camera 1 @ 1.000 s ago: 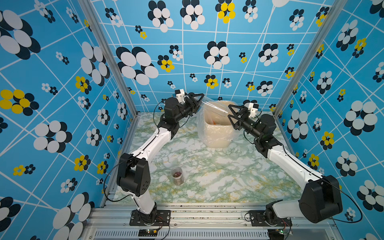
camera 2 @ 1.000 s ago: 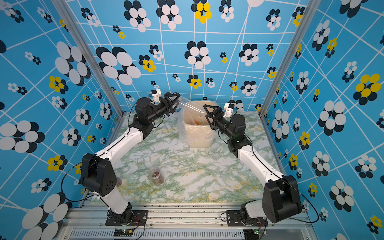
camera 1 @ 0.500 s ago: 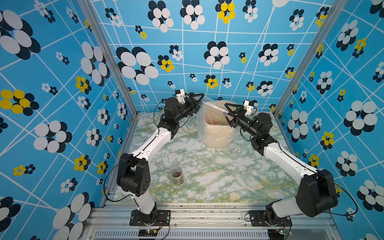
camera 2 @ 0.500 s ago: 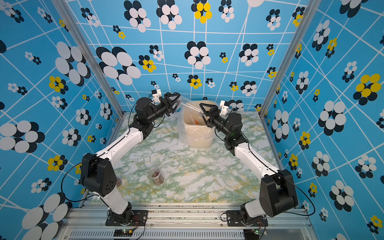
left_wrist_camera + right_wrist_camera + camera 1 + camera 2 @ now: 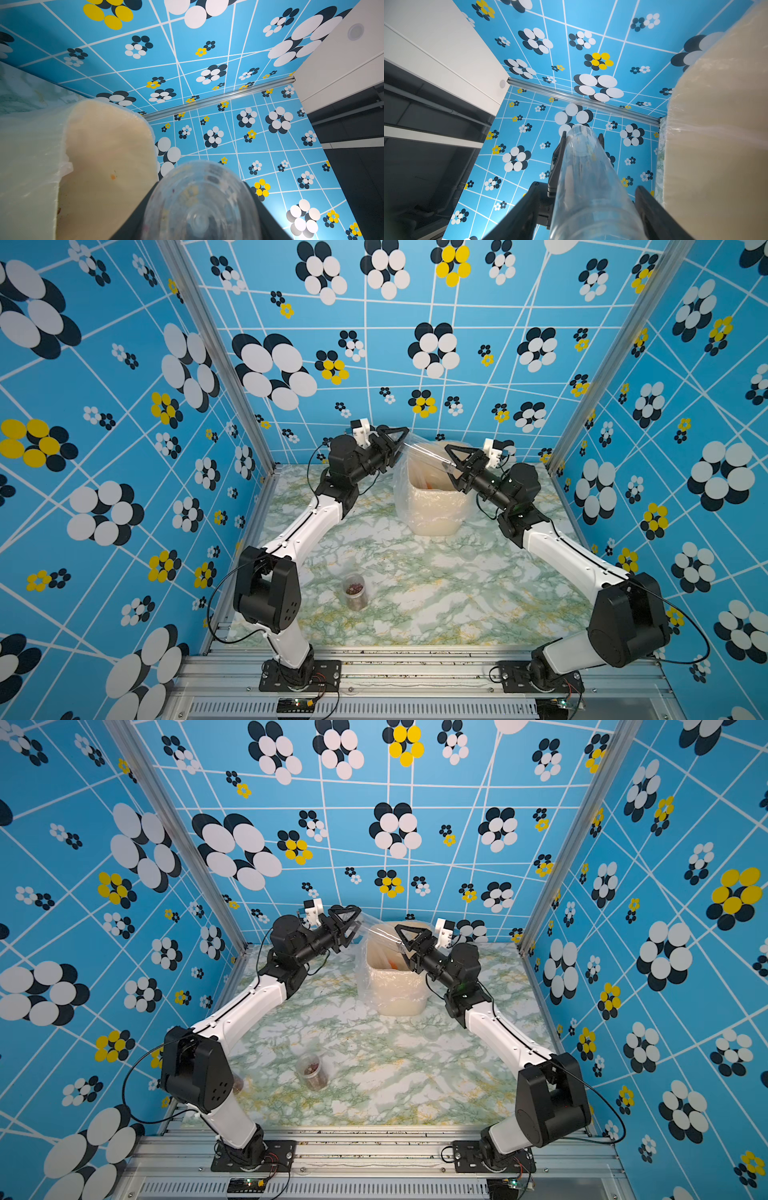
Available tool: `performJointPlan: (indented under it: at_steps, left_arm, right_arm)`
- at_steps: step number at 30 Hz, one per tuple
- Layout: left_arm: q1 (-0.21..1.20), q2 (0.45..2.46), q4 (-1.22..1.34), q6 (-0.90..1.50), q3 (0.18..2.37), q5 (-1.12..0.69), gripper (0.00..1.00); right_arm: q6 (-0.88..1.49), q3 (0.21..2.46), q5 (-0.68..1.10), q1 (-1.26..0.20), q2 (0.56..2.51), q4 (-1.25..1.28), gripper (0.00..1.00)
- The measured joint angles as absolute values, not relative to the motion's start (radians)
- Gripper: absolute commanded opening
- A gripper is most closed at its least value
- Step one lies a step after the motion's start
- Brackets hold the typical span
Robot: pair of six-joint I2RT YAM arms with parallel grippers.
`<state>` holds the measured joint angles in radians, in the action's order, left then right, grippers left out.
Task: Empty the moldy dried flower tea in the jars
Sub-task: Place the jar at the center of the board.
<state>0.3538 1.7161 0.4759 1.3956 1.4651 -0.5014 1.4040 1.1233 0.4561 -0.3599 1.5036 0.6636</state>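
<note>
Clamping the jar [image 5: 587, 176] in my left gripper [image 5: 400, 438], I straddle its other end with my right gripper [image 5: 451, 466], jaws apart, gap on one side; bin rim [image 5: 432, 489] just beneath.

Robot lab cell, flower-print blue walls [image 5: 415, 302], aluminium frame [image 5: 415, 668], marbled tabletop [image 5: 415, 585]
</note>
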Motion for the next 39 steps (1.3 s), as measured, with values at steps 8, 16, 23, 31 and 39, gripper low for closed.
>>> performJointPlan:
  at_steps: [8,16,23,31,39]
  left_arm:
    - [0.356,1.716,0.476,1.396,1.465,-0.502,0.00]
    - [0.362,1.716,0.476,1.397,1.461,-0.502,0.00]
    - [0.362,1.716,0.480,1.414,1.461,-0.502,0.00]
    - [0.362,1.716,0.493,1.422,1.460,-0.505,0.26]
    - [0.362,1.716,0.501,1.421,1.460,-0.506,0.58]
  right_arm:
    - [1.407,1.135,0.457,-0.360,1.523,0.669,0.67]
    - [1.419,1.140,0.459,-0.360,1.539,0.686,0.61]
    - [1.427,1.141,0.459,-0.362,1.539,0.693,0.56]
    - [1.429,1.141,0.459,-0.362,1.539,0.704,0.53]
    - [1.429,1.141,0.459,-0.362,1.539,0.715,0.52]
